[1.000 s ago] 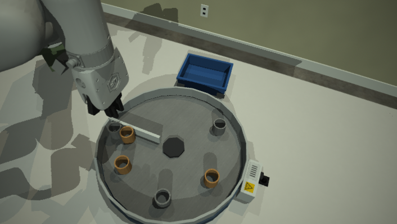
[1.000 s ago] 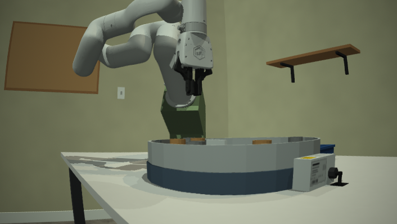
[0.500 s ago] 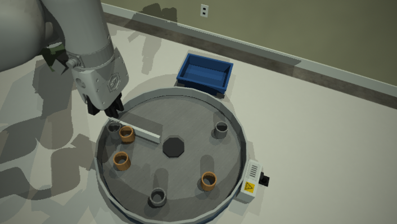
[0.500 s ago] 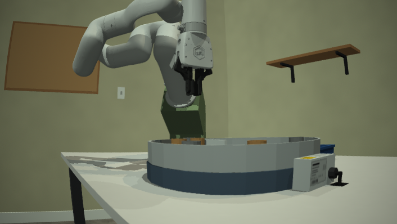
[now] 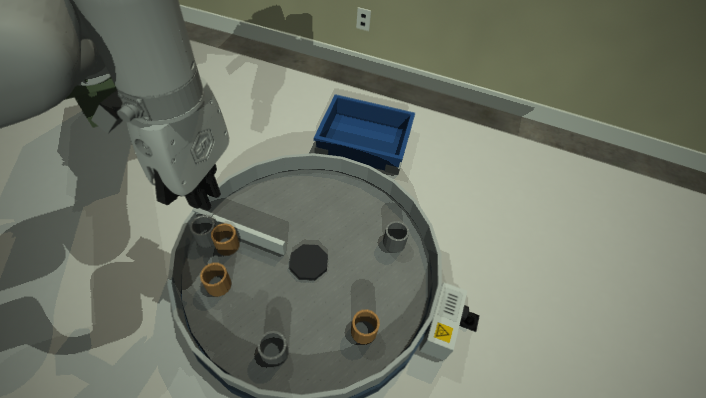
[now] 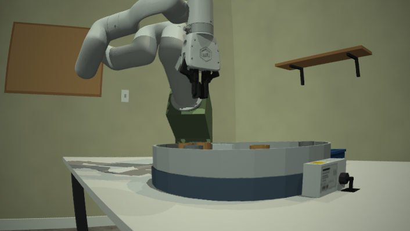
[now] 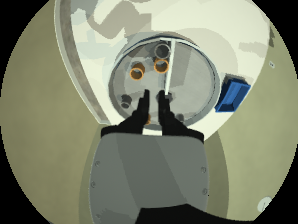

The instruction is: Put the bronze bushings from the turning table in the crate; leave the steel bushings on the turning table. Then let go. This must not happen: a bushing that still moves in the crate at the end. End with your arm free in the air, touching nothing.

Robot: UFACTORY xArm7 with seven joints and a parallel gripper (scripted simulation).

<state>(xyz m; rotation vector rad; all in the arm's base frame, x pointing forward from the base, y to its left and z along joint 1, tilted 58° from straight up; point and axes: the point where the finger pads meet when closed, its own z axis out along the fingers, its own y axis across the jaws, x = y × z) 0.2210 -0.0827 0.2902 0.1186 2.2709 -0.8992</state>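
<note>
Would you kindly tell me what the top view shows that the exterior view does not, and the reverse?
Only the top view shows the blue crate's inside with no bushings, all three grey steel bushings and the black centre hub. Only the exterior view shows the hand high above the grey turning table, and a wooden wall shelf. Both show bronze bushings on the table.

crate (image 5: 325, 129) blue | bushings (image 5: 224, 238) bronze, others (image 5: 395, 236) steel-grey | turning table (image 6: 226, 162) grey, navy band

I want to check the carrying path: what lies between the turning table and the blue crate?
Nothing, in the top view: the crate stands just beyond the turning table's rim, only bare table top showing at the narrow gap.
</note>
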